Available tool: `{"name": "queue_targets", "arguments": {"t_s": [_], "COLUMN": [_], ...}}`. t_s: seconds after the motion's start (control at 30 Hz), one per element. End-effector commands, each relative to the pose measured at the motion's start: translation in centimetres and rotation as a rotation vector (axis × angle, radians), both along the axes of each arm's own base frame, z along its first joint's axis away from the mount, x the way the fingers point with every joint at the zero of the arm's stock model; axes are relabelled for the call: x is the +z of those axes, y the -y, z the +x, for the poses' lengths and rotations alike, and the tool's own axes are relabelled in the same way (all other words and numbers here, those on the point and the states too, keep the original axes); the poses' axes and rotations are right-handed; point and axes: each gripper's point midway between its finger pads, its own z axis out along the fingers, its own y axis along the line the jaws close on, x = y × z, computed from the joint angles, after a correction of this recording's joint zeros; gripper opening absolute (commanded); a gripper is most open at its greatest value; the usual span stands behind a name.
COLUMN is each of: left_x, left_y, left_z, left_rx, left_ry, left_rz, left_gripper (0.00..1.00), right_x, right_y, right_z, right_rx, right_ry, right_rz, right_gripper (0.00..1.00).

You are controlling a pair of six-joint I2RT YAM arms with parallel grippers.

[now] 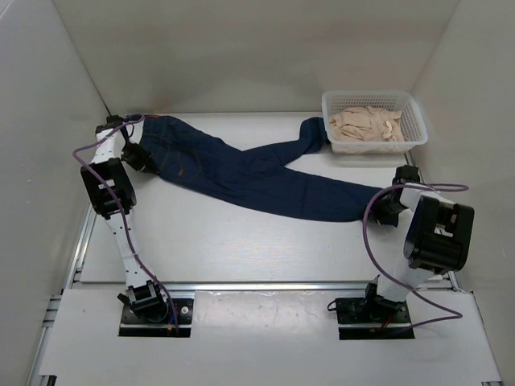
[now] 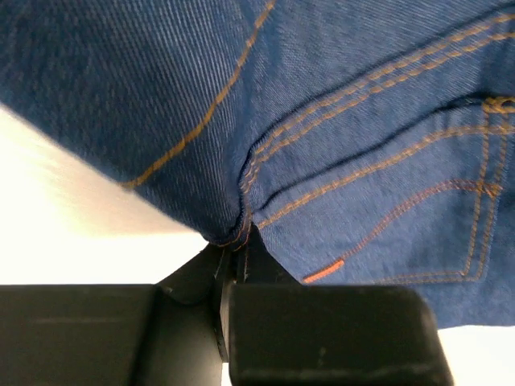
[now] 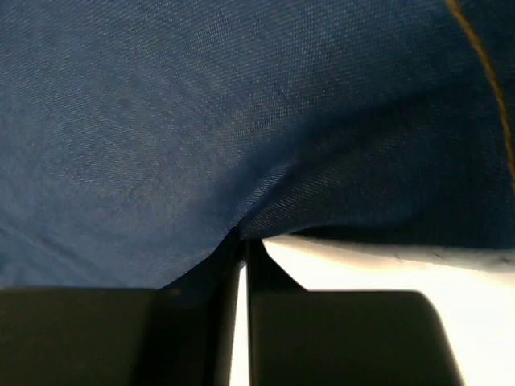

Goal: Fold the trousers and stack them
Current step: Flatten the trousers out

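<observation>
The left arm base (image 1: 149, 305) and right arm base (image 1: 374, 310) sit bolted at the near edge of the surface (image 1: 241, 249). Beyond them, we find the trousers (image 1: 241, 173) lying flat across the far half of the surface. They are not folded.

**Trousers, appearance**
- The fabric is dark navy-blue denim with tan-orange stitching.
- The waist end lies at the far left and both legs extend to the right.
- The legs diverge. One runs toward the far right, and its cuff ends just beside the white basket (image 1: 378, 147). The other runs toward the near right.
- In the left wrist view, the trousers (image 2: 322, 121) show double rows of stitching, a pocket edge and a small orange tab (image 2: 323, 271).
- In the right wrist view, the trousers (image 3: 201, 121) show plain denim with one stitched line at the upper right.

**End effectors**
- The left end effector (image 1: 133, 153) is at the waist end. In its wrist view, the left end effector (image 2: 233, 249) is closed and pinches a seamed edge of denim.
- The right end effector (image 1: 390, 211) is at the end of the nearer leg. In its wrist view, the right end effector (image 3: 241, 249) is clamped on the fabric edge.

**Other items**
- The basket holds crumpled beige cloth (image 1: 366, 122).
</observation>
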Motion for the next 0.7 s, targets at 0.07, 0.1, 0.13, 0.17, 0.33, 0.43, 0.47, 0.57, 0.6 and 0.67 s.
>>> {"name": "queue_targets", "arguments": {"t_s": [0.07,0.1,0.13,0.17,0.33,0.43,0.47,0.57,0.6,0.67], "left_x": [7.8,10.5,11.9,13.3,23.1,25.7,26.0,25.6,25.2,23.1], "left_y": [-0.9,-1.1,-1.1,-1.2,-1.6,-2.3,-3.1,-3.8,-4.4,-4.4], "left_z": [3.2,3.7,3.9,4.1,3.1,0.1,-0.9,-5.8,-7.3,-11.6], "left_rx": [-0.001,-0.001,0.0,0.0,0.028,0.059,0.074,0.098,0.107,0.136], "left_ry": [0.201,0.253,0.279,0.305,0.496,0.516,0.511,0.44,0.419,0.344], "left_rz": [0.073,0.088,0.096,0.104,0.136,0.142,0.16,0.224,0.243,0.262], "left_gripper": [0.1,0.1,0.1,0.1,0.1,0.1,0.1,0.1,0.1,0.1], "right_x": [3.9,5.0,6.0,7.9,14.3,17.1,18.3,18.7,17.2,17.1], "right_y": [2.7,3.2,3.4,3.6,3.7,3.4,3.3,3.4,3.2,2.9], "right_z": [5.9,6.4,6.3,7.4,7.8,6.6,5.9,2.4,0.8,-2.0], "right_rx": [-0.024,-0.02,-0.023,-0.026,-0.046,-0.055,-0.045,-0.043,-0.044,-0.056], "right_ry": [0.126,0.144,0.142,0.185,0.324,0.351,0.377,0.358,0.314,0.313], "right_rz": [-0.122,-0.149,-0.157,-0.168,-0.196,-0.198,-0.21,-0.265,-0.266,-0.29], "right_gripper": [0.0,0.0,0.0,0.0,0.0,0.0,0.0,0.0,0.0,0.0]}}
